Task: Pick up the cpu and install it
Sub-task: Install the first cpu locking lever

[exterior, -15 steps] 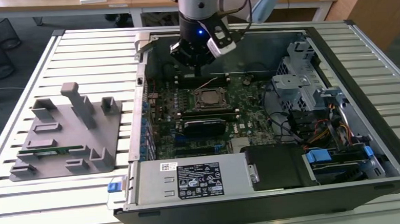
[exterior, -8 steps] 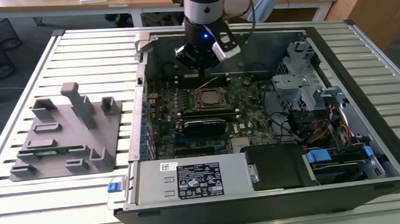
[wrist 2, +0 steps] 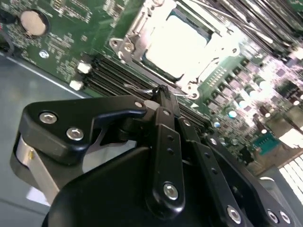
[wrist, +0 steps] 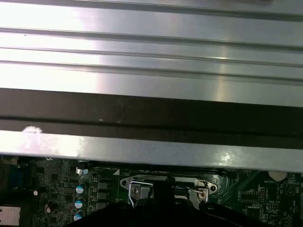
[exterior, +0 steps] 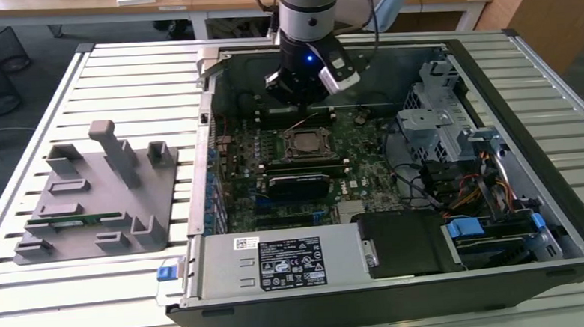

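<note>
Above the open computer case (exterior: 487,71), we find the gripper (exterior: 290,89) hanging over the far part of the green motherboard (exterior: 361,141), just behind the processor socket (exterior: 305,142). In the second wrist view the black fingers (wrist 2: 163,101) meet at their tips with nothing between them, so we log the gripper as closed and empty. The cpu (wrist 2: 175,49) sits inside the socket frame in that view, its pale metal top glaring under the light, apart from the fingertips. Dark memory slots (wrist 2: 109,75) run between socket and gripper. On the slatted metal table (exterior: 117,75), at the exterior view's left, stands a grey fixture plate (exterior: 99,196) carrying a thin green memory stick (exterior: 75,217), well apart from the arm.
</note>
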Motion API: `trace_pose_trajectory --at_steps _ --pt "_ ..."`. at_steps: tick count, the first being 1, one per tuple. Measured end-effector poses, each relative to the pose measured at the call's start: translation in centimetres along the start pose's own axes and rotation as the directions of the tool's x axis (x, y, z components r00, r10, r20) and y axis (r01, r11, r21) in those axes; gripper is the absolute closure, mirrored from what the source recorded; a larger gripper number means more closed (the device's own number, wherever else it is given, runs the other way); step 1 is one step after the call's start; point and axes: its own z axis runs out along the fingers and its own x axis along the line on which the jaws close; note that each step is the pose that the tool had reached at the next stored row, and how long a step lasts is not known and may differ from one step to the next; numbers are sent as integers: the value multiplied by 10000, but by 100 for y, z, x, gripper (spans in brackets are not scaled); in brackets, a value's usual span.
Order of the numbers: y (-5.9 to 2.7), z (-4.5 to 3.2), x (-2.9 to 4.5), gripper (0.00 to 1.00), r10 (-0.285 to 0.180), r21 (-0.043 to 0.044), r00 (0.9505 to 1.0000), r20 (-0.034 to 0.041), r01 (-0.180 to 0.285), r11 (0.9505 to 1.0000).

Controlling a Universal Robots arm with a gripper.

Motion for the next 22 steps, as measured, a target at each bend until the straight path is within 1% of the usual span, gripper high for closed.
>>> trace_pose_trajectory --at_steps 2,10,16,22 --pt "4 13 -27 89 -1 1 10000 1 1 10000" --pt "31 76 -81 89 0 5 10000 0 0 10000" --pt "36 108 -107 89 0 5 10000 0 0 10000" --pt "35 123 -114 89 0 7 10000 -1 0 10000"
